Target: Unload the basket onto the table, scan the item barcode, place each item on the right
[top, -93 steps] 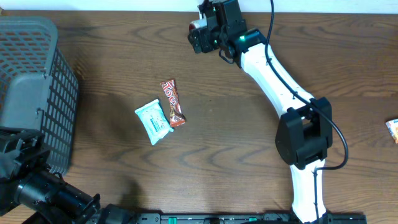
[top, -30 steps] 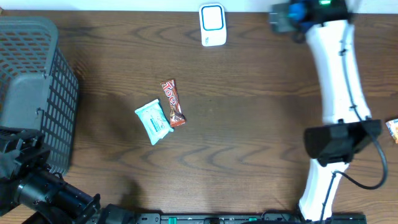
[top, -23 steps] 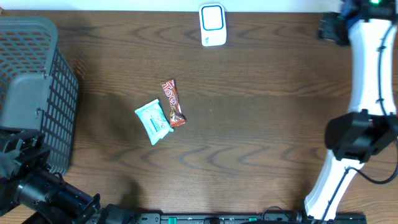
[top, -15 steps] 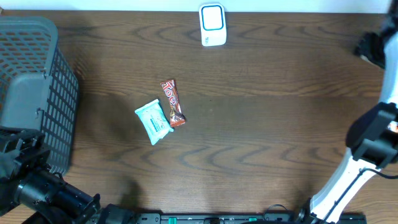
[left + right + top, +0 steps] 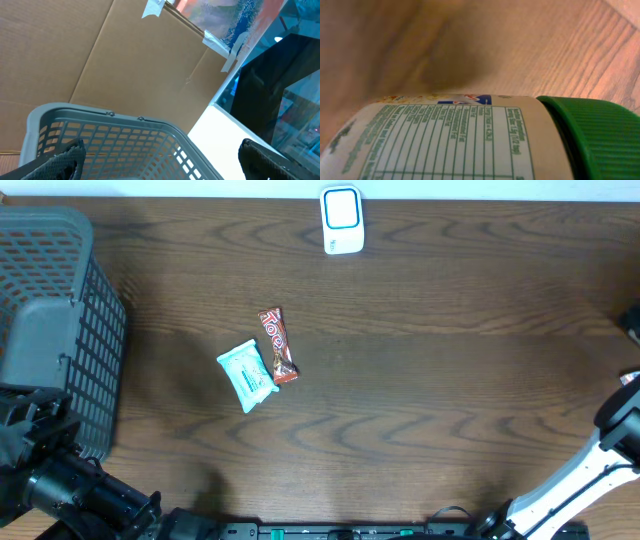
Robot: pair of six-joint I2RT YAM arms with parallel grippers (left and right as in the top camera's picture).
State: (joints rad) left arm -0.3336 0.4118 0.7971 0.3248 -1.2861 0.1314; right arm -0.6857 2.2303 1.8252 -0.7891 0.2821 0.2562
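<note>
Bottle (image 5: 445,140) after its scan
Green-capped, it lies sideways before the right gripper, apparently near the desk's (image 5: 420,380) right edge; it is still gripped. Left gripper (image 5: 162,160) gapes empty. Scanner (image 5: 341,220) sits at the far edge: setting down and release remain.

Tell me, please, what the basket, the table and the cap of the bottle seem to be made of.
Basket: probably plastic, grey and matt; moulded lattice walls under a smooth rim.
Table: wood or a wood-look laminate, dark brown with a slight sheen; flowing grain lines show, but real wood cannot be confirmed.
Cap: green plastic, it seems; fine moulded ridges run around its side.
</note>
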